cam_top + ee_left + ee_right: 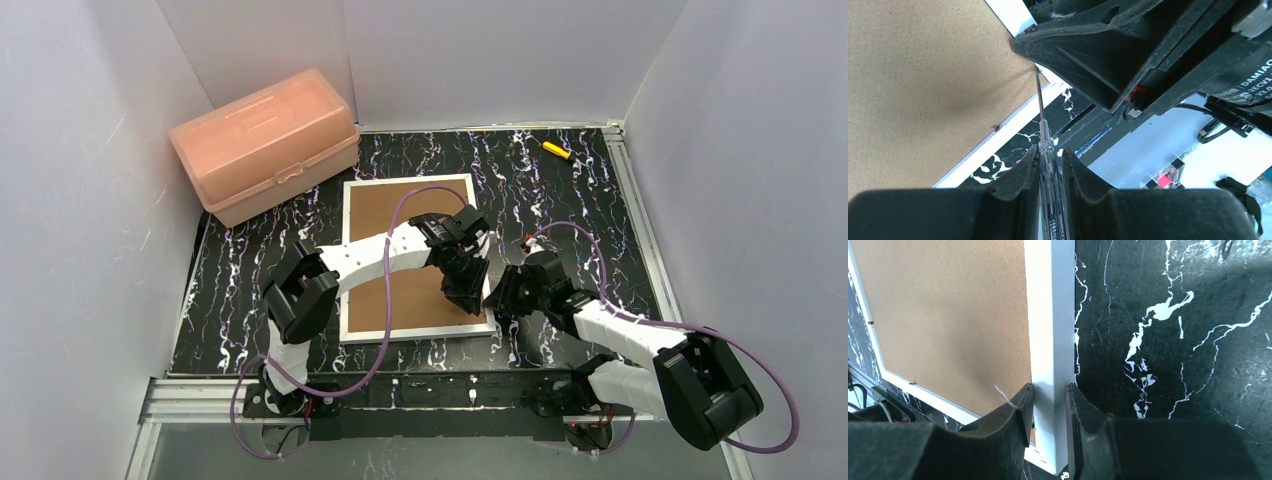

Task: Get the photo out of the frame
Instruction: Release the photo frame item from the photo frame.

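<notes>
The frame lies face down on the black marbled table, its brown fibreboard back up. The photo is hidden beneath that back. My left gripper is shut on a clear-handled screwdriver. The screwdriver's thin shaft points at the seam between the brown back and the white border, just under the right gripper's finger. My right gripper is shut on the frame's white border near its near right corner, and also shows in the top view.
A pink plastic box stands at the back left, near the frame's far left corner. A small yellow tool lies at the back right. White walls surround the table. A small metal tab sits at the backing's edge.
</notes>
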`<state>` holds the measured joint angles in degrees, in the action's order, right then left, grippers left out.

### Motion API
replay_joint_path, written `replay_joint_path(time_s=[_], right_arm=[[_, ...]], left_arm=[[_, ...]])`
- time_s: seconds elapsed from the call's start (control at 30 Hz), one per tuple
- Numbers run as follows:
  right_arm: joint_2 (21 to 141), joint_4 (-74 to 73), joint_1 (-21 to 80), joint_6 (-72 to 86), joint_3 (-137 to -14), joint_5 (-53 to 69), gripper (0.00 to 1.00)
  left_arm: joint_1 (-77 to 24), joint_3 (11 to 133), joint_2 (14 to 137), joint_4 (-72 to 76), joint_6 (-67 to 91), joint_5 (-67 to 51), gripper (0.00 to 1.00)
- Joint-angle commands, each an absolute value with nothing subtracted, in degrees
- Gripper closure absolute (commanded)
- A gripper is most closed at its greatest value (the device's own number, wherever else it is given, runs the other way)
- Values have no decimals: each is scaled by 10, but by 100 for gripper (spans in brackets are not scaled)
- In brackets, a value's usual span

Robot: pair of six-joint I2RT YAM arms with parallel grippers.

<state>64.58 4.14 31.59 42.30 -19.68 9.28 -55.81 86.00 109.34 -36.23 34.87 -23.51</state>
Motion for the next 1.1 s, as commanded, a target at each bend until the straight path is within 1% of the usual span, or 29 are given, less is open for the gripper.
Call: replay_joint_path(time_s=[0.0,0.07,0.1,0.2,0.23,0.37,0.43,0.57,0.6,0.67,0.7,0.77,0.8,0.87,0.97,1.07], right_arm=[[637,30,348,438,-208,130,90],[626,-13,348,418,-229,100,86],[620,-30,348,407,-239,88,82],[610,-65,344,373,-269,67,59],[611,-72,341,365,-278,64,55],[634,-84,321,335,-312,76,53],[653,-77,312,328,-321,95,50],[700,-78,305,322,-337,106,47],[709,-79,304,322,-339,102,45],[723,-94,305,318,-350,95,34],[728,-102,304,312,-357,92,30],[729,-112,304,307,-363,85,28],[728,-112,305,306,-363,86,29],[724,-105,304,304,-360,107,34],[725,-66,305,322,-342,172,42],[720,-36,318,341,-326,203,45]], left_arm=[[-597,890,1099,-222,310,-339,100],[-590,878,1076,-269,270,-325,100],[-586,871,1065,-293,254,-321,100],[-570,838,1022,-357,208,-304,100],[-563,826,1006,-373,195,-297,100],[-522,771,941,-407,170,-286,100],[-490,745,909,-410,164,-292,100],[-448,715,853,-416,146,-296,100],[-438,711,844,-419,141,-296,100],[-421,705,828,-420,136,-301,100],[-413,702,823,-418,135,-304,100],[-398,701,815,-418,131,-309,100],[-390,701,812,-417,129,-311,100],[-375,701,809,-413,127,-319,100],[-349,702,810,-394,131,-335,100],[-330,710,825,-373,140,-340,100]])
